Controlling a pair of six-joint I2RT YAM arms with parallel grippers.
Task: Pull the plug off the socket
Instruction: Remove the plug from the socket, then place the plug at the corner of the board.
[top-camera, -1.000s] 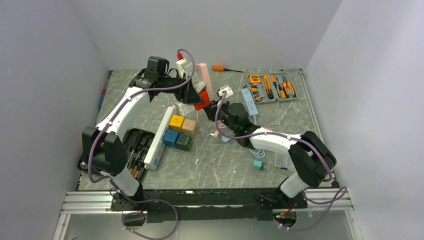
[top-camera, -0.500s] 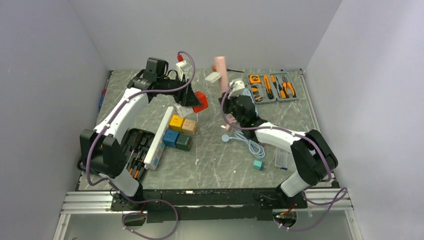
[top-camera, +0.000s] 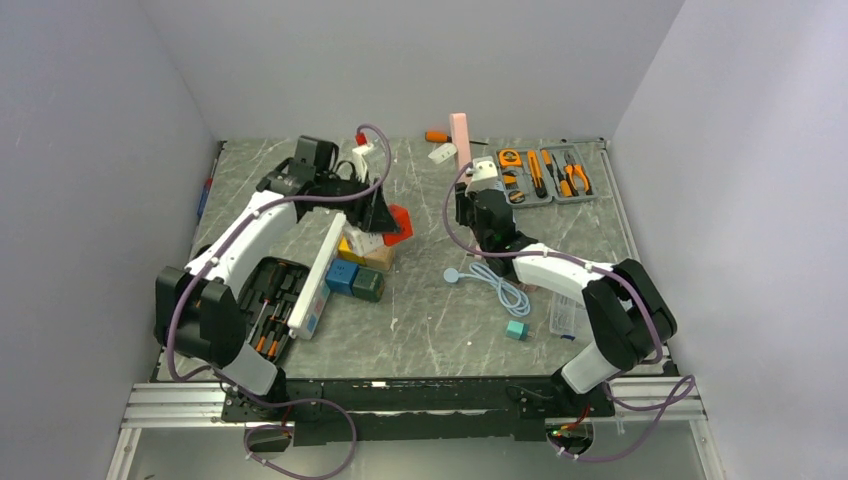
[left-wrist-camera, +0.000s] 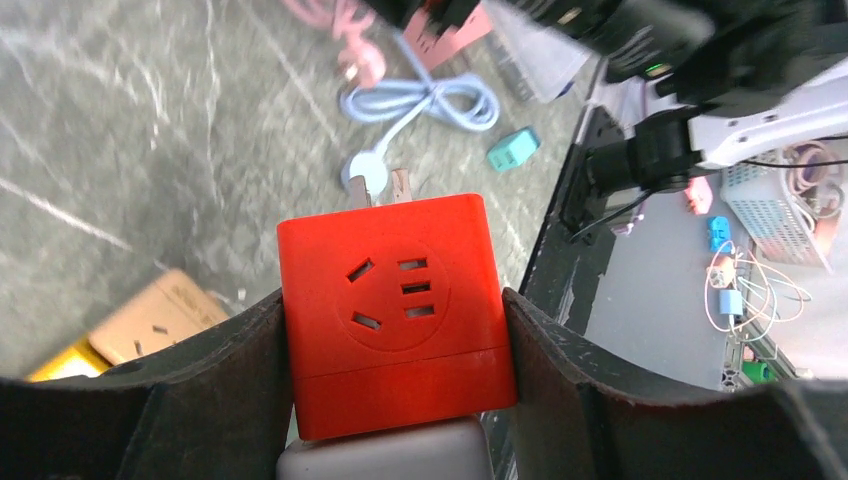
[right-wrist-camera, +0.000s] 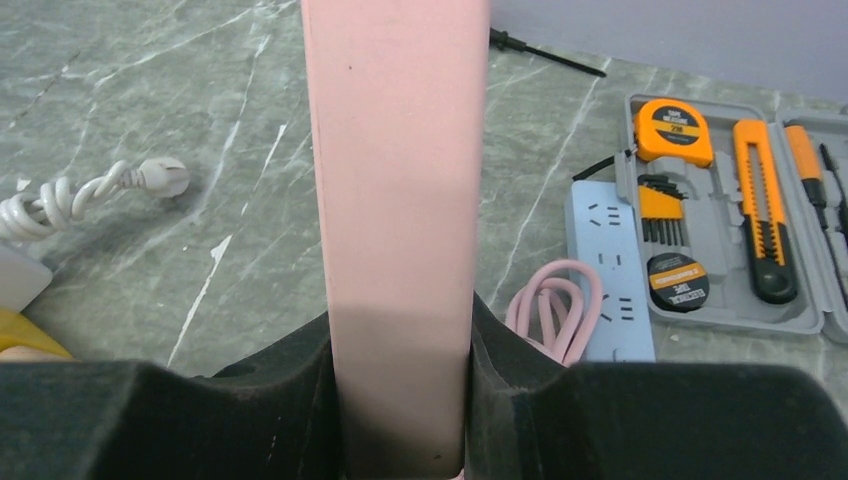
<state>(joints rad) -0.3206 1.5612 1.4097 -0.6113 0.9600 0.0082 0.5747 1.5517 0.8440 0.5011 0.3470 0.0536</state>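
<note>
L claw (left-wrist-camera: 395, 350) clamped on red cube plug (left-wrist-camera: 395, 300), R claw (right-wrist-camera: 400, 400) clamped on pink socket strip (right-wrist-camera: 400, 200) upright nr far edge; risk: top-heavy strip may tilt, slip.

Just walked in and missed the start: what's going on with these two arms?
The left gripper is clamped on a red cube socket, whose plug prongs show bare at its far end. The right gripper is clamped on a pink power strip, held upright. In the top view the two pieces are apart with a clear gap between them, so the plug looks already pulled off.
</note>
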